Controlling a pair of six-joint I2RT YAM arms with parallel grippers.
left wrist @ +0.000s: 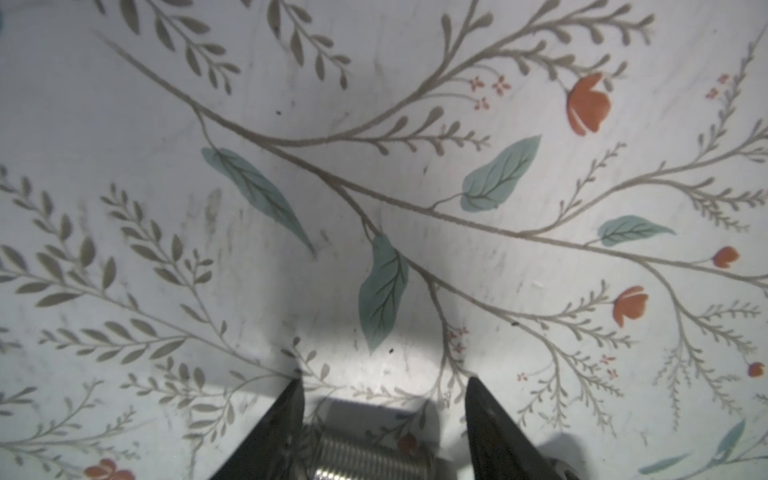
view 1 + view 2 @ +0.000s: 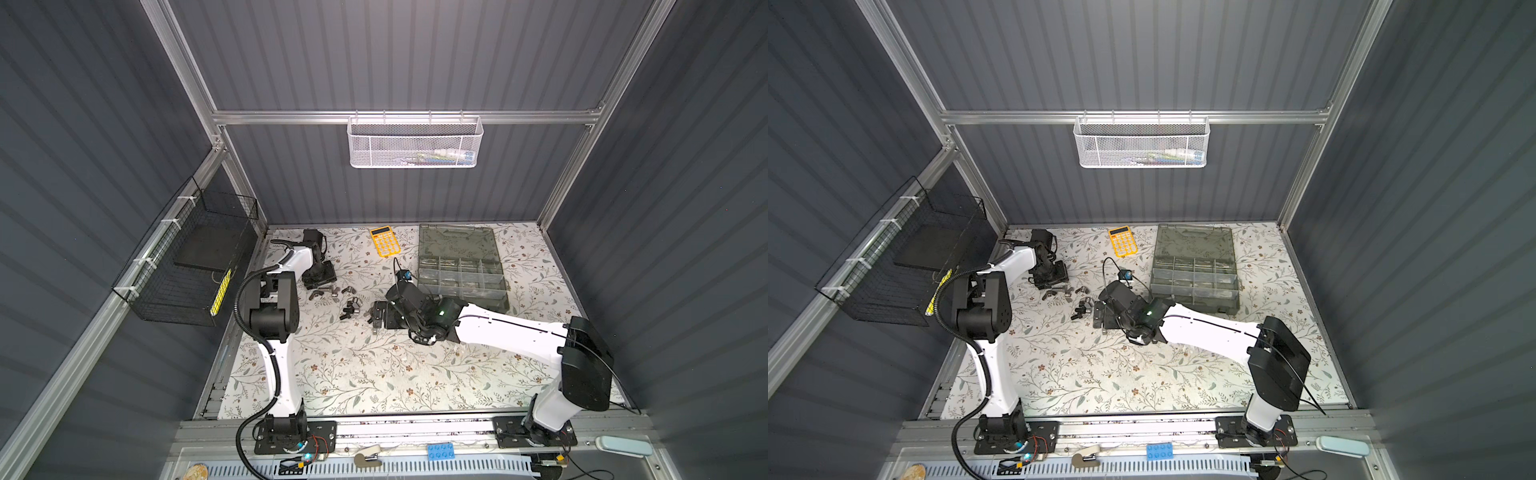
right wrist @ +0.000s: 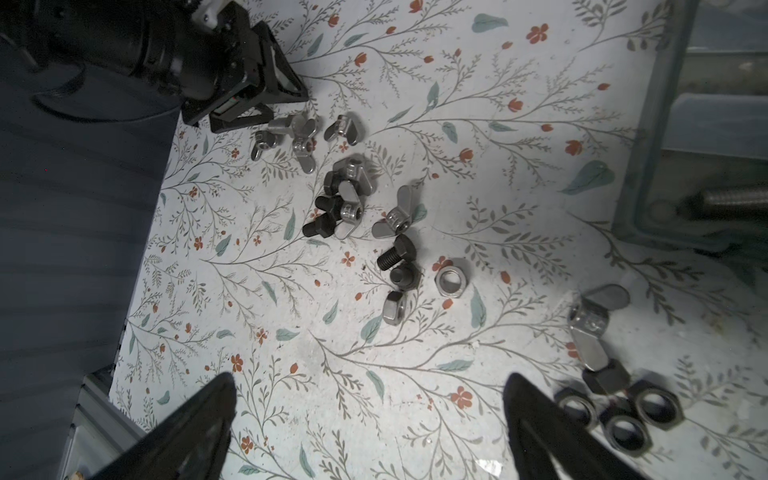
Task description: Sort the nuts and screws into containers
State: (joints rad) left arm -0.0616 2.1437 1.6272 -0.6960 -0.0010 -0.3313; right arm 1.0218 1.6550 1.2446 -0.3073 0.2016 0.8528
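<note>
Left gripper (image 1: 384,380) fingers part open, a silver screw (image 1: 365,457) lying between them. Right gripper (image 3: 370,378) wide, empty. Nuts (image 3: 451,281) likely light, hard, slippery: grip across flats.

A yellow calculator (image 2: 385,241) lies face up at the far middle of the floral-patterned tabletop (image 2: 374,374). A white mesh basket (image 2: 415,143) hangs on the far wall, a black wire basket (image 2: 187,266) on the left wall. A blue studded block (image 2: 441,451) sits on the near rail.

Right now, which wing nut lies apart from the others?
The wing nut beside the black hex nuts, nearest the right gripper; the rest cluster farther off.
</note>
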